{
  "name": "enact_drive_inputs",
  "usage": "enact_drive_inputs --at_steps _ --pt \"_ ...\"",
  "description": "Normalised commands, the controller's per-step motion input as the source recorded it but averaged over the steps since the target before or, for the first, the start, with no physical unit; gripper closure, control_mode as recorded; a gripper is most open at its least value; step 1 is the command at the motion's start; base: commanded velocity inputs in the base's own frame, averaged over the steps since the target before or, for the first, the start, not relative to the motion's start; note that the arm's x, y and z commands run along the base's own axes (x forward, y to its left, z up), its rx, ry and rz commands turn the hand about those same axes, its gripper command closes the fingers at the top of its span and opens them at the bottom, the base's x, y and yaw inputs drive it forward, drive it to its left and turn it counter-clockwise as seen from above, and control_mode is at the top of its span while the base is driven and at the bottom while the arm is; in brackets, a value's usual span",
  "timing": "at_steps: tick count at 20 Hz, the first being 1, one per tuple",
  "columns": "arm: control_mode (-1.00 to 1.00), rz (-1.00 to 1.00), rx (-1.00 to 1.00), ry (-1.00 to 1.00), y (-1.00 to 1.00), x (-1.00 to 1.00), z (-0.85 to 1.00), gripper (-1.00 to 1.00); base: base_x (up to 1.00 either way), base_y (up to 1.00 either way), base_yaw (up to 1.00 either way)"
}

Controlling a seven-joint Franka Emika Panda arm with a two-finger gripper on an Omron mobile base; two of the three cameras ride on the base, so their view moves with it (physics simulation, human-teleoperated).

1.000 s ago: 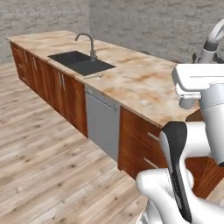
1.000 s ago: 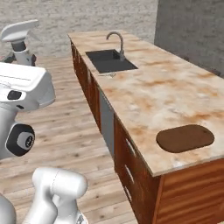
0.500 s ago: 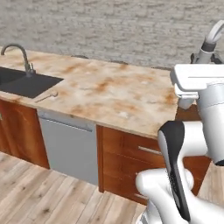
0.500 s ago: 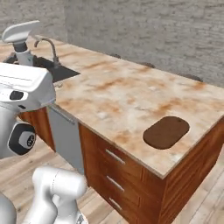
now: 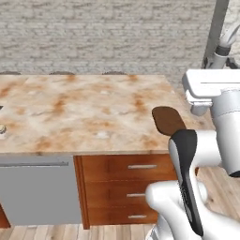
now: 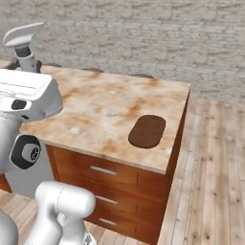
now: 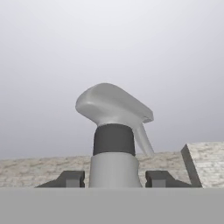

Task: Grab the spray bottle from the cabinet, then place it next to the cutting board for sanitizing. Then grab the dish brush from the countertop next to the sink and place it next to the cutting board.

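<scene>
My gripper (image 7: 114,178) is shut on the spray bottle (image 7: 114,131), a pale grey bottle with a dark collar and a grey trigger head. Its neck sits upright between the two dark fingertips (image 7: 72,178). The bottle's trigger head (image 6: 24,36) rides high above the arm's white body at the left of the right base view. The dark brown oval cutting board (image 6: 147,130) lies flat near the right end of the beige marble countertop (image 6: 100,103); in the left base view the cutting board (image 5: 168,119) is partly behind the arm. A small pale end of the dish brush (image 5: 2,128) lies at the countertop's left edge.
Reddish-brown drawers with metal handles (image 5: 140,166) sit under the countertop, beside a grey dishwasher front (image 5: 40,192). A grey brick wall (image 6: 143,38) runs behind. Wooden floor (image 6: 215,167) lies to the right of the counter's end.
The base has turned, so both base views have swung right along the counter. The sink has left the picture and the cutting board now sits farther off in the right base view. The bottle stays in the gripper.
</scene>
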Motion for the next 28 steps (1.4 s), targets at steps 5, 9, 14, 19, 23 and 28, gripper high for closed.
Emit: enact_drive_inputs --at_steps 5,9,14,19,23,28 --pt "1.0 0.0 0.0 0.0 0.0 0.0 0.0 1.0 0.57 0.07 -0.19" --pt "1.0 0.0 0.0 0.0 0.0 0.0 0.0 1.0 0.7 0.0 -0.09" --pt "1.0 0.0 0.0 0.0 0.0 0.0 0.0 1.0 0.25 0.0 -0.18" --pt "1.0 0.0 0.0 0.0 0.0 0.0 0.0 1.0 -0.02 0.0 -0.28" --pt "1.0 0.0 0.0 0.0 0.0 0.0 0.0 1.0 0.05 0.09 -0.16" --pt "1.0 0.0 0.0 0.0 0.0 0.0 0.0 1.0 0.25 0.1 -0.01"
